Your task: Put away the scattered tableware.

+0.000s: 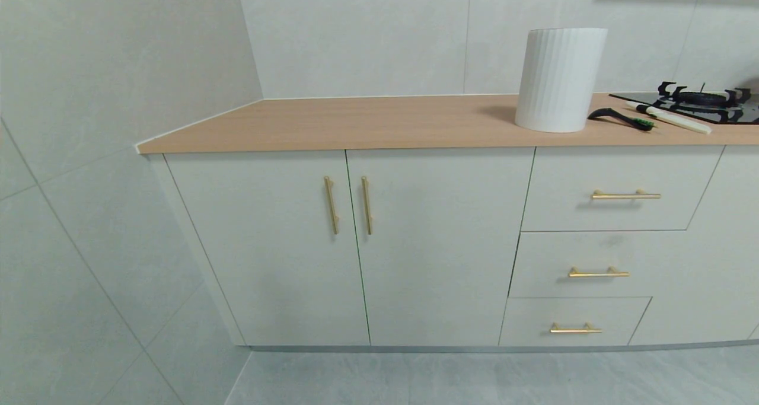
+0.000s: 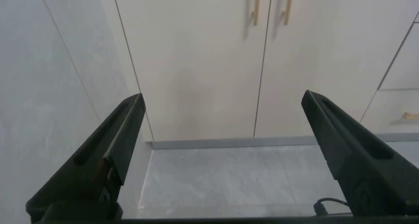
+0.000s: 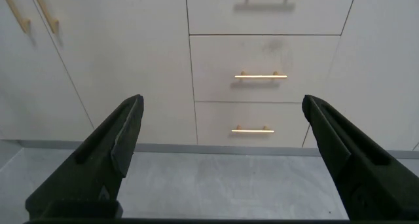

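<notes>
Approach step, nothing grasped yet. Left gripper (image 2: 221,99) and right gripper (image 3: 221,101) are spread wide and empty, low before the cabinet (image 1: 356,245). The tableware lies on the counter (image 1: 356,123): a black utensil (image 1: 619,118), possibly a ladle, and a knife (image 1: 670,117) beside the holder (image 1: 560,79). Next: raise an arm to counter height and grasp the utensil.

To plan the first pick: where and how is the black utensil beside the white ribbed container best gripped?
Probably grip the black utensil at the middle of its slim curved handle, coming from above with jaws across it. It lies flat on the countertop, and the white ribbed container stands close on its left.
</notes>
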You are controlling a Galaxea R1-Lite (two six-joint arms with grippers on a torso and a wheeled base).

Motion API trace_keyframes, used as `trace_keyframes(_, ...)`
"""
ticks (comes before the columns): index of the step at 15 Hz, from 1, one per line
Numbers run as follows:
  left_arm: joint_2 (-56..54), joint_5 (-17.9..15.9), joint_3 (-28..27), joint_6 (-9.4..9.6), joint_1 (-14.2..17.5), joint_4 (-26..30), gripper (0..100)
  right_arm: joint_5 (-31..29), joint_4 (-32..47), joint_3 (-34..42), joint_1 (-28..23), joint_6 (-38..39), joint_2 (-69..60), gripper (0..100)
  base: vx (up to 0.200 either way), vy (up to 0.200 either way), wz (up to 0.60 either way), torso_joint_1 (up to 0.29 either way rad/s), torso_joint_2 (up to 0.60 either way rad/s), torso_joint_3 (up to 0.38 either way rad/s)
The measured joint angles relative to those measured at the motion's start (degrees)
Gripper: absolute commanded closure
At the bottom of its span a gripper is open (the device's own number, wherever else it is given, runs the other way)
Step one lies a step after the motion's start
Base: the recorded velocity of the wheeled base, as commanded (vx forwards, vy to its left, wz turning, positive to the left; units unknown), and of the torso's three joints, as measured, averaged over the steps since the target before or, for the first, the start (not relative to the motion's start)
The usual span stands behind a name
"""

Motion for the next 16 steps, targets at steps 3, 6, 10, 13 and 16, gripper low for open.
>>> trace_keyframes(3, 0.0, -0.05, 0.0, 0.4, 0.02, 0.01, 0, -0.04, 0.06, 0.0, 0.0, 0.1, 0.0, 0, 0.0, 0.0, 0.0, 0.0, 0.0, 0.0)
trace_keyframes(6, 0.0, -0.05, 0.0, 0.38, 0.02, 0.04, 0, -0.09, 0.13, 0.0, 0.0, 0.15, 0.0, 0, 0.0, -0.2, 0.0, -0.001, 0.0, 0.001)
trace_keyframes(10, 0.0, -0.07, 0.0, 0.41, 0.02, 0.06, 0, -0.17, 0.16, 0.0, 0.04, 0.26, 0.0, 0, 0.0, -0.2, 0.0, 0.007, 0.0, 0.0)
trace_keyframes(13, 0.0, -0.07, 0.0, 0.4, 0.02, 0.06, 0, -0.2, 0.16, 0.0, 0.0, 0.26, 0.0, 0, 0.0, -0.2, 0.0, -0.001, 0.0, 0.006)
trace_keyframes(16, 0.0, -0.02, 0.0, 0.13, 0.02, 0.06, 0, -0.2, 0.16, 0.0, 0.0, 0.26, 0.0, 0, 0.0, -0.2, 0.0, 0.001, 0.0, 0.002)
